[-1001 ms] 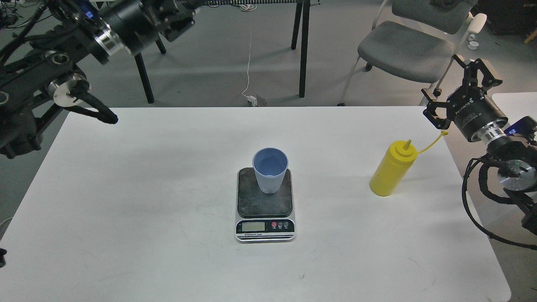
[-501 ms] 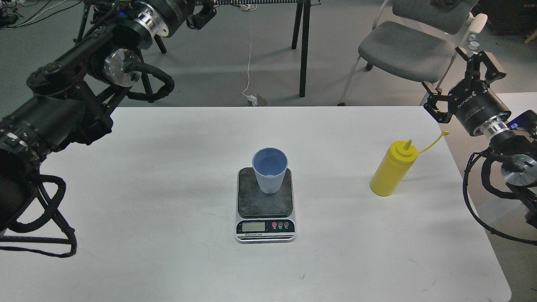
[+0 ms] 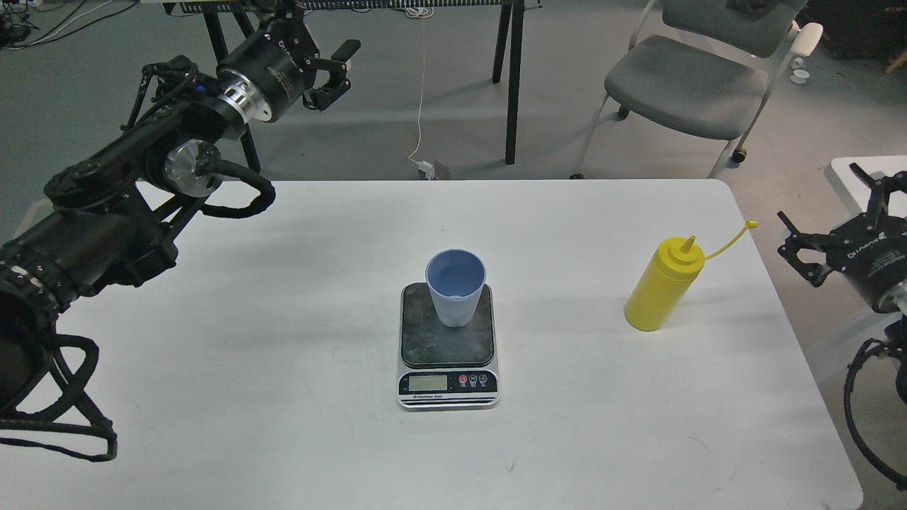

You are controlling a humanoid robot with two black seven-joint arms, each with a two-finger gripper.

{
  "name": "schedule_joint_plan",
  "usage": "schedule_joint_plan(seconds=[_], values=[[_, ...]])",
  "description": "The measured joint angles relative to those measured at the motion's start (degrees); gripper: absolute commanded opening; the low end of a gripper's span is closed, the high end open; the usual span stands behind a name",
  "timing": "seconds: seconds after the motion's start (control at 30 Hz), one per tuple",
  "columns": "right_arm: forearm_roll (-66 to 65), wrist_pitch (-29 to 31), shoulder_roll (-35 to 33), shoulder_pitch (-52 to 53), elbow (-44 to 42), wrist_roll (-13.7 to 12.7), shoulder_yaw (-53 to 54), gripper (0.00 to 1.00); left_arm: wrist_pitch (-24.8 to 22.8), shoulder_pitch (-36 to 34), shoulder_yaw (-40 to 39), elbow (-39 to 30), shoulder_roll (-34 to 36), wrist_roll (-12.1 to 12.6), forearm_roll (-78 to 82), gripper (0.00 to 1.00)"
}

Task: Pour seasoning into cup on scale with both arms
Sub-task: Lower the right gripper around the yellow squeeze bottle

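Note:
The light blue ribbed cup (image 3: 455, 287) stands upright and empty on the dark platform of the scale (image 3: 448, 347) at the middle of the white table (image 3: 248, 340). The yellow seasoning bottle (image 3: 662, 287) stands upright at the right, nozzle uncovered, its cap strap sticking out to the right. My left gripper (image 3: 334, 67) is open and empty, high beyond the table's far left edge. My right gripper (image 3: 825, 202) is open and empty, off the table's right edge, right of the bottle and apart from it.
A grey chair (image 3: 698, 78) stands behind the table at the right. Black table legs (image 3: 514, 78) and a white cable (image 3: 422, 92) are behind the far edge. A second white table corner (image 3: 861, 170) lies behind my right gripper.
My left arm has swung back and lowered, its gripper now showing at upper left. My right gripper has dropped and moved right, away from the bottle. Cup, scale and bottle have not moved.

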Motion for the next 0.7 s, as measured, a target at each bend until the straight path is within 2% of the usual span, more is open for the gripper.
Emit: schedule_joint_plan(seconds=[0.27,0.7], values=[[0.46,0.00,2.55,-8.11,9.49,0.53,-0.29,0.99,-0.79,-0.07,0.20,-1.30,0.52,0.58,0.03,0.99],[-4.66,0.00,11.17,-8.94,9.01,0.69,-0.15,0.99,-0.53,-0.27,0.67,-6.83,0.68,0.61,1.01,0.99]])
